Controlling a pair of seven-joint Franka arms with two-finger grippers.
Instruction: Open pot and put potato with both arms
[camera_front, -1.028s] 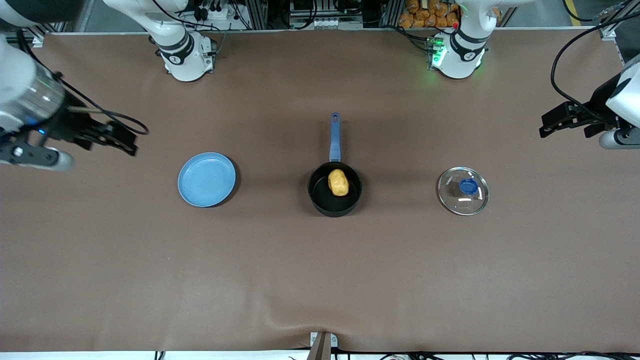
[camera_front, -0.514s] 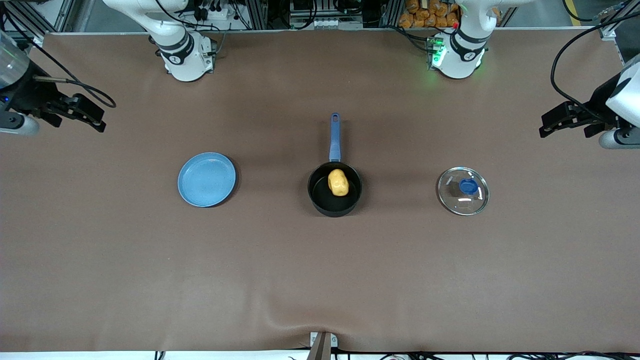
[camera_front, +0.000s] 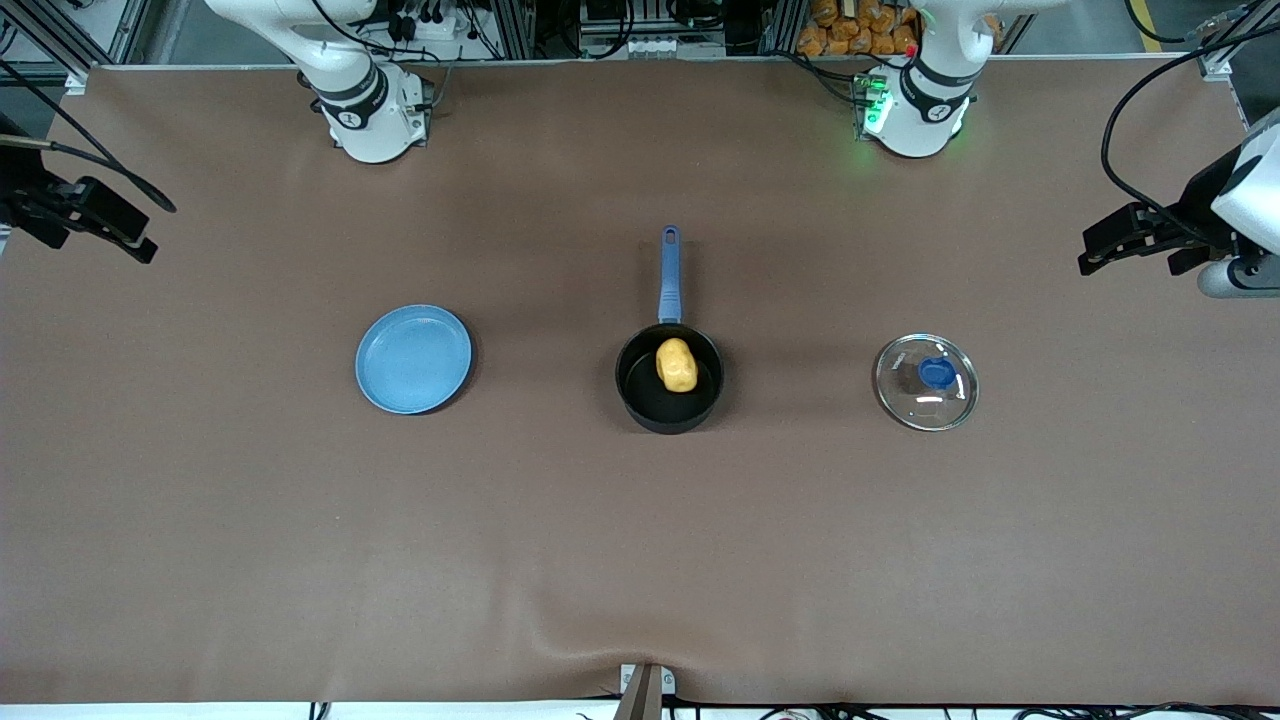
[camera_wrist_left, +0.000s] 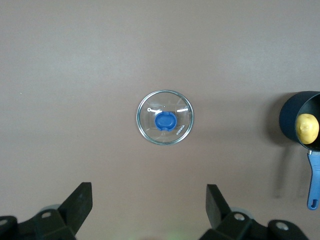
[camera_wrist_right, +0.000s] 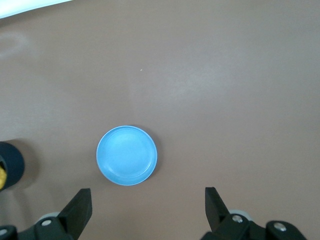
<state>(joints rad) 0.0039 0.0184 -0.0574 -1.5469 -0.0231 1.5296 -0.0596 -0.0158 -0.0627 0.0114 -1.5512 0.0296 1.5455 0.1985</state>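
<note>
While both arms hang up in the air at the two ends of the table (camera_front: 300, 560), the pot (camera_front: 669, 378) sits at the middle of it with its lid off. Seen from the front camera, its blue handle (camera_front: 669, 272) points to twelve o'clock, toward the robots' bases. The potato (camera_front: 677, 365) lies inside the pot, close to the wall at the handle's side.

The glass lid (camera_front: 927, 382) lies flat on the table at three o'clock from the pot, toward the left arm's end, well apart from it, with its blue knob (camera_front: 937, 374) facing up. A blue plate (camera_front: 413, 359) lies at nine o'clock from the pot, toward the right arm's end, also well apart from it.

The left gripper (camera_front: 1100, 250) hovers over the left arm's end of the table, at about two o'clock from the lid; its fingers (camera_wrist_left: 77, 206) are spread wide and hold nothing, and its wrist view looks down on the lid. The right gripper (camera_front: 125, 232) hovers over the right arm's end of the table, at about ten o'clock from the plate; its fingers (camera_wrist_right: 79, 210) are likewise spread wide and empty, with the plate below in its wrist view.
</note>
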